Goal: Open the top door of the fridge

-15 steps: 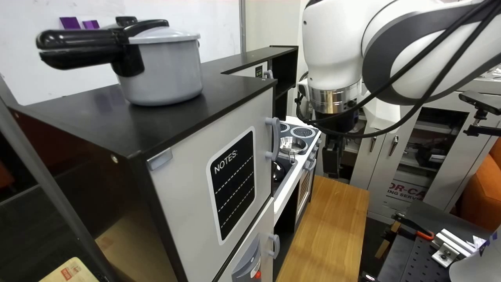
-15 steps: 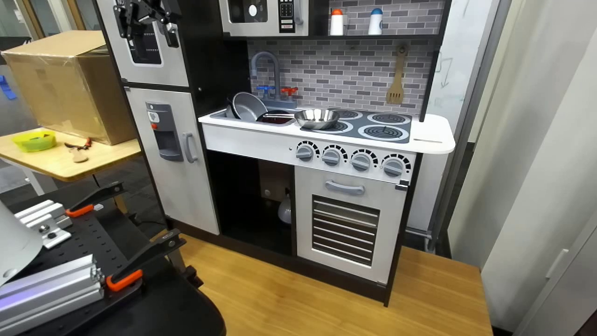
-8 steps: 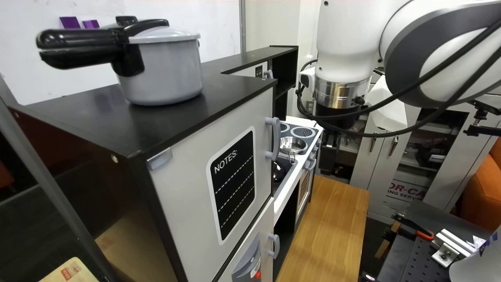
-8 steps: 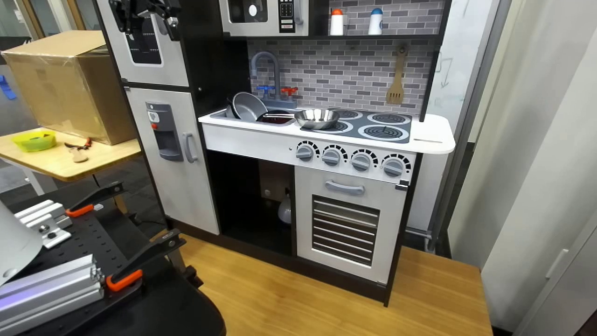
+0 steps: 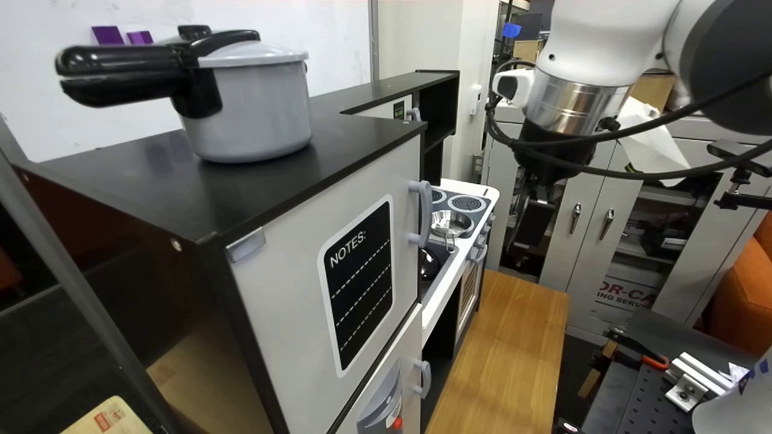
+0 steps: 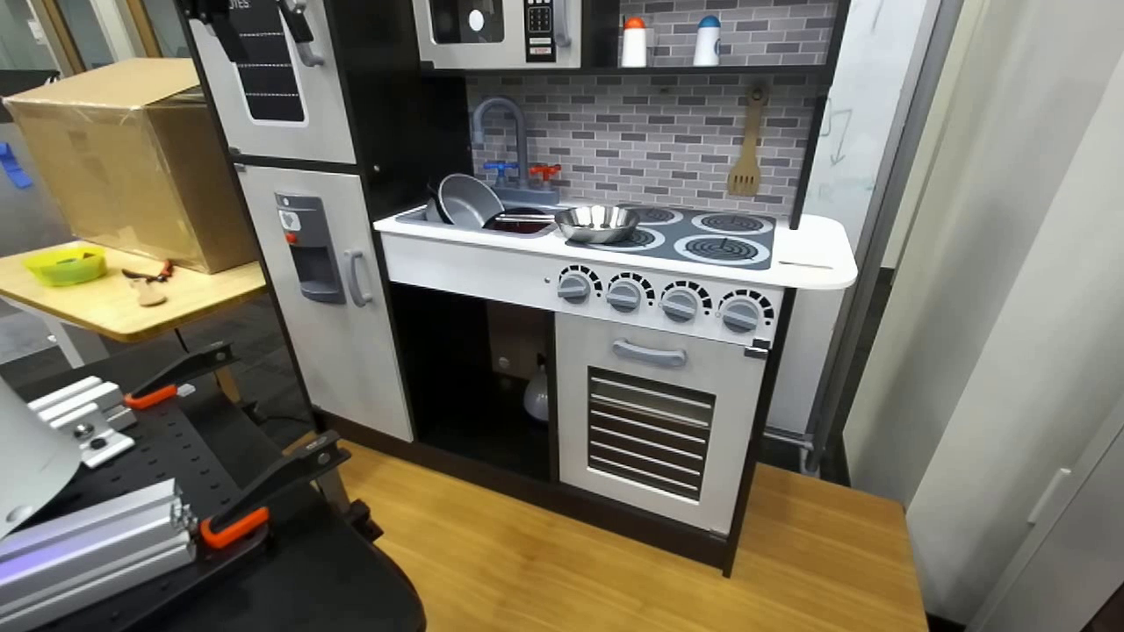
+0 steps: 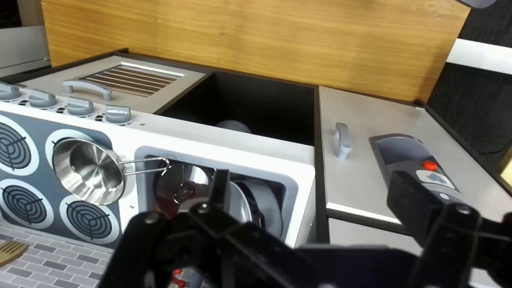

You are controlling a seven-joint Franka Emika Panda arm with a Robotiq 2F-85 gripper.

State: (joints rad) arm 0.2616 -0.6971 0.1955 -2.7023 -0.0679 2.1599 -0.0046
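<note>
The gripper [image 7: 310, 186] is found in a released state, its two fingers [image 7: 220, 190] being spread wide apart. The top door [image 5: 304, 277], marked with a black "NOTES" panel [image 5: 359, 283], is closed at the upper part of the fridge [image 6: 347, 219]. In an exterior view, a gap can be seen between the gripper and the door's grey handle [image 5: 425, 214]. On the fridge's black top [image 5: 259, 187], a grey pressure cooker [image 5: 250, 105] is placed, and on the stovetop [image 6: 689, 226] a steel saucepan [image 6: 597, 226] is set.
</note>
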